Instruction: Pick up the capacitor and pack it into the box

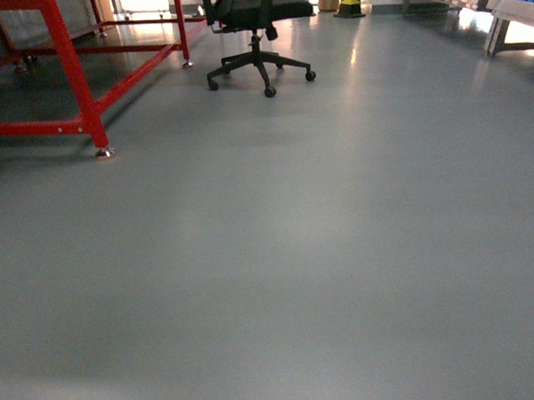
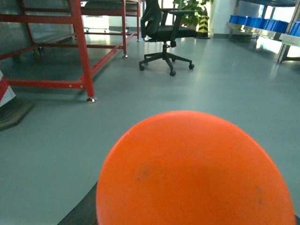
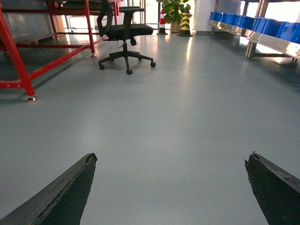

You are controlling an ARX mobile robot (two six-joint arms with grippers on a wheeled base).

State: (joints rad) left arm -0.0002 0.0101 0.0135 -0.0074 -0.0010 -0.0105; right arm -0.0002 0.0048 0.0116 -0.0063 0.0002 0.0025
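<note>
Right gripper (image 3: 171, 187) spread wide above bare grey floor (image 1: 322, 251). Left gripper's state impossible to tell behind an orange dome (image 2: 194, 171). Black office chair (image 1: 258, 28) far off beside a red frame (image 1: 71, 76).

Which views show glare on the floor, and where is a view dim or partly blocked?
Head view: dim and soft, with pale glare on the grey floor near the office chair. Left wrist view: a blurred orange dome fills the lower frame, hiding the left gripper. Right wrist view: brightest, a window sheen streaks the floor beside the blue bins; the right gripper fingers are dark silhouettes, spread apart.
</note>
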